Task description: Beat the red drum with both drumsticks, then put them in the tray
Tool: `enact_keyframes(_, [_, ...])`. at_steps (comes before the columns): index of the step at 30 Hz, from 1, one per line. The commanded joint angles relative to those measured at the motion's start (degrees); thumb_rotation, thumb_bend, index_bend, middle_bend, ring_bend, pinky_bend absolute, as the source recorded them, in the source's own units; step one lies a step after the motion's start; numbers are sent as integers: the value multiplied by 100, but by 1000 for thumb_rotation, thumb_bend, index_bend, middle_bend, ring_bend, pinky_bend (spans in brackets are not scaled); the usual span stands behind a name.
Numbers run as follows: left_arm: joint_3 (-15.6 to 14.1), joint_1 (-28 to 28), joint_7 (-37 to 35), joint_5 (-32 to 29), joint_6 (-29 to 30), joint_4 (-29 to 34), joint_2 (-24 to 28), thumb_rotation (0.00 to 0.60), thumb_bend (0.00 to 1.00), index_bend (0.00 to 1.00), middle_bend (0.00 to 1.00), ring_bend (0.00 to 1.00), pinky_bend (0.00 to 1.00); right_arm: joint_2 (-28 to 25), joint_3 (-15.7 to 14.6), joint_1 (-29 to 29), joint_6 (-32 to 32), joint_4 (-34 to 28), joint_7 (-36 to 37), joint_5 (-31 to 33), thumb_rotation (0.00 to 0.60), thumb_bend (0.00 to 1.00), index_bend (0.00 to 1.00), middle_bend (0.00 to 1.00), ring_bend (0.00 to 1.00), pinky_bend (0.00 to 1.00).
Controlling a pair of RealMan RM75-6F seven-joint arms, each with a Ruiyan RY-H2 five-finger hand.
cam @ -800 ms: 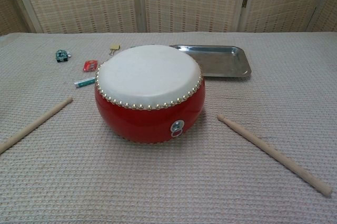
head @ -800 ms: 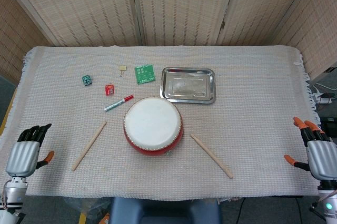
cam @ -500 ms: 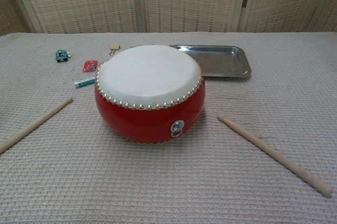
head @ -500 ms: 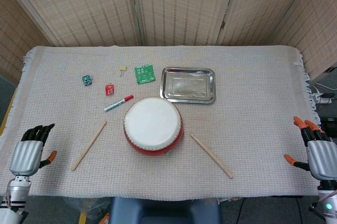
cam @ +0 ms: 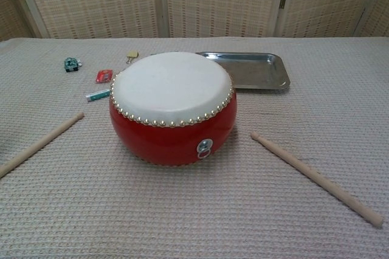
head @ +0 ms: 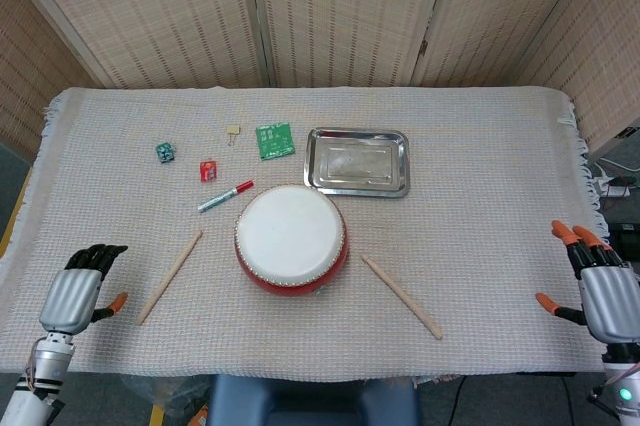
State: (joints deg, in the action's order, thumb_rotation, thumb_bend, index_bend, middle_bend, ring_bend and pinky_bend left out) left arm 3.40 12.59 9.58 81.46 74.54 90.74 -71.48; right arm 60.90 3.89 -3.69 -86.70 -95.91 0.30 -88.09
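The red drum (head: 291, 238) (cam: 173, 107) with a white skin stands near the table's front middle. One wooden drumstick (head: 169, 276) (cam: 40, 145) lies to its left, the other drumstick (head: 401, 295) (cam: 316, 177) to its right. Behind the drum sits the empty metal tray (head: 358, 161) (cam: 252, 70). My left hand (head: 76, 295) hovers at the front left corner, fingers apart, holding nothing, left of the left stick. At the right table edge my right hand (head: 600, 287) is also open and empty. Neither hand shows in the chest view.
A red-capped marker (head: 226, 196), a small red item (head: 208, 170), a green die-like object (head: 164, 152), a green packet (head: 274, 140) and a small clip (head: 233, 131) lie behind the drum on the left. A woven cloth (head: 480, 196) covers the table.
My left hand has moved right and slightly down in the head view, closer to the left drumstick. The right hand shifted barely. The drum, sticks and tray are unmoved.
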Motion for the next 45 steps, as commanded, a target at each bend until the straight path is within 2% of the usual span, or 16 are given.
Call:
enact_keyframes(1, [-72,95,-19,-63,-218,28,-86,600,302,192,190,132,166,1,-6,-12,15,-2,-1,-14,600,20,80,186,87,236])
enact_keyframes(5, [-106,126,21,-126,-344,47,-103,600,302,180,167,122,158,1,-9,-19,24,-4,-3,-21,600,20,80,186,87,236])
enact_keyframes(9, [-90,339,282,-798,-1056,88,-266,600,301,134,107,62,130,3,-19,-33,39,-1,52,-46,600,20,80,186,87,236])
enact_keyframes(16, [-36,520,584,-1470,-1474,69,-454,600,301,121,77,47,118,9,-22,-46,67,42,144,-33,600,20,80,186,87,236])
enact_keyframes(23, [-7,601,465,-1715,-1626,-111,-602,600,310,214,95,47,117,13,-15,-49,61,86,231,-20,600,20,82,186,87,236])
enact_keyframes(29, [-26,616,482,-1764,-1576,-307,-731,600,359,341,140,48,118,19,-25,-66,96,121,329,-25,600,20,83,186,87,236])
enact_keyframes(38, [-88,594,603,-1850,-1477,-601,-899,600,362,313,143,47,118,-1,-39,-60,86,133,434,-42,600,20,89,186,87,236])
enact_keyframes(40, [-93,595,544,-1835,-1494,-634,-914,600,365,350,149,49,118,-6,-44,-60,85,131,452,-49,600,20,90,186,87,236])
enact_keyframes(45, [-136,522,371,-1580,-1285,-826,-984,600,422,533,213,87,119,-21,-49,-45,54,117,473,-60,600,20,90,186,87,236])
